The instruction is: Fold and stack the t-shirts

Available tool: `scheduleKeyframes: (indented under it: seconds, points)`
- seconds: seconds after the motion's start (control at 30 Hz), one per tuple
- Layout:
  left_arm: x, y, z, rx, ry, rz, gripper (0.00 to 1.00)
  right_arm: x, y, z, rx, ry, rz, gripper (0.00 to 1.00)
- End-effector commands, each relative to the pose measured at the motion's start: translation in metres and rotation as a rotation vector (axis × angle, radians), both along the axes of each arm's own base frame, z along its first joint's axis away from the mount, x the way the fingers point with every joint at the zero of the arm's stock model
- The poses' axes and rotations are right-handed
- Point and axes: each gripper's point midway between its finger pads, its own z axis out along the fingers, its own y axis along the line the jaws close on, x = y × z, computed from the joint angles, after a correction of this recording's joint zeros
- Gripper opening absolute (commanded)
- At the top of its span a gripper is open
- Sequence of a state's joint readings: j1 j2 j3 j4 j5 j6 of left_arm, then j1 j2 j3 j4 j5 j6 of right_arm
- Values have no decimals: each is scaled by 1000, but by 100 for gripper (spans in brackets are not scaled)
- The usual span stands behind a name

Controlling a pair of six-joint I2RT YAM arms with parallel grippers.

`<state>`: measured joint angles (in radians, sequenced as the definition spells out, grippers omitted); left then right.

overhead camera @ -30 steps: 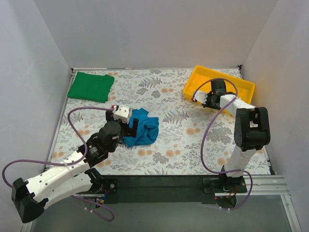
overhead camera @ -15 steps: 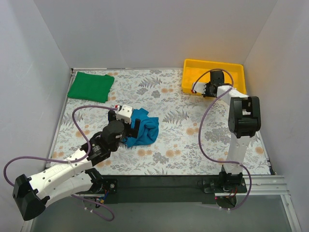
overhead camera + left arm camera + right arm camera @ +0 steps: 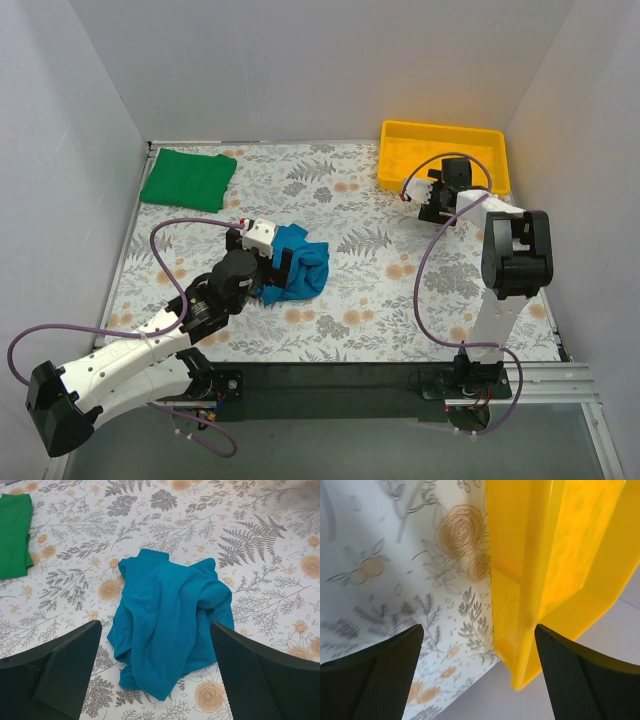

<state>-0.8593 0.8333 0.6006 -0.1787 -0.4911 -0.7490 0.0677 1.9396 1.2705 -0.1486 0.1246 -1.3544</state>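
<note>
The teal-blue t-shirt (image 3: 300,266) (image 3: 170,625) lies crumpled in a heap left of the table's middle. My left gripper (image 3: 274,272) (image 3: 155,627) hovers at the heap's near-left side, open, its two fingers (image 3: 65,665) spread wider than the heap's near end and holding nothing. The bright green t-shirt (image 3: 188,180) (image 3: 12,535) lies folded flat in the far left corner. My right gripper (image 3: 432,198) (image 3: 479,630) is open at the near edge of the yellow tray (image 3: 440,155) (image 3: 540,555), with the tray's corner between its spread fingers (image 3: 390,665) and untouched.
The yellow tray stands squared against the back wall at the far right. White walls close in the floral table (image 3: 360,300) on three sides. The purple cables of both arms loop above the cloth.
The right gripper swung the tray square against the back wall, then opened, let go of its rim and drew back slightly. The left arm has hardly moved.
</note>
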Motion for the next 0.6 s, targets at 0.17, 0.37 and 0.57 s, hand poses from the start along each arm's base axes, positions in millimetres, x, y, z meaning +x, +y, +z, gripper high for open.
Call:
scheduleKeyframes:
  seconds: [0.17,0.37,0.57]
  points:
    - [-11,-24,7,-112,32,-112,96,-67,81,94,403,-165,44,98]
    - [-16,-42,-2,-174,133,-165,97,-128,125,121,928,-67,-153,98]
    - [-2,-44,-19,-251,277,-153,93,-230,186,123,1162,333,195,92]
